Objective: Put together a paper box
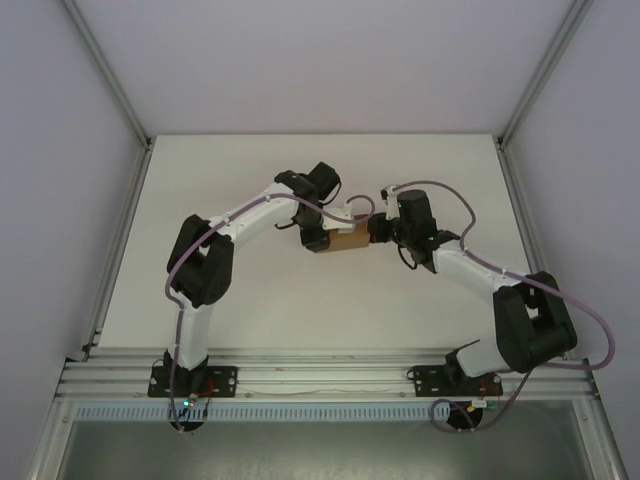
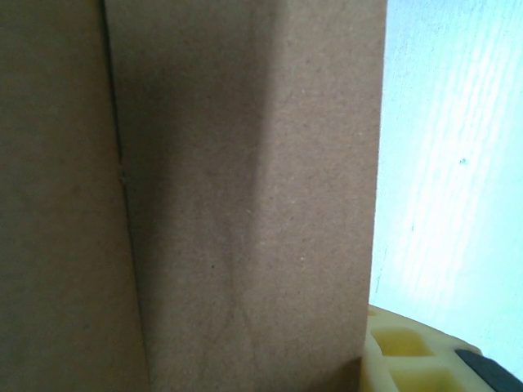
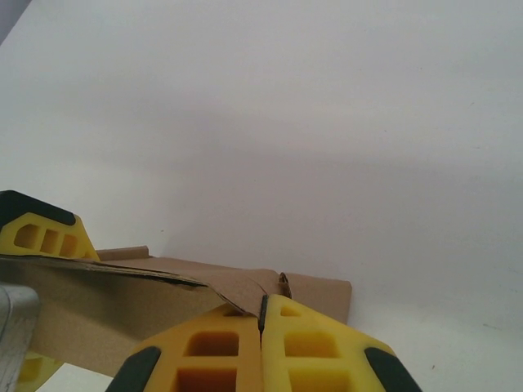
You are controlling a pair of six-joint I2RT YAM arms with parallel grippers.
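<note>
The paper box (image 1: 348,240) is plain brown cardboard, held off the white table between both arms at mid-table. My left gripper (image 1: 322,238) clamps its left end. In the right wrist view one yellow left fingertip (image 3: 41,233) sits on top of the paper box (image 3: 106,302) and another shows below it. In the left wrist view the cardboard (image 2: 245,204) is very close, with one yellow finger (image 2: 409,355) at its right edge. My right gripper (image 1: 377,232) meets the box's right end. Its fingertips (image 3: 263,300) are pressed together, and a thin flap edge runs into their seam.
The white table (image 1: 299,146) stretches around the box, walled by pale panels and aluminium posts at the back corners. A metal rail (image 1: 320,375) carrying both arm bases runs along the near edge.
</note>
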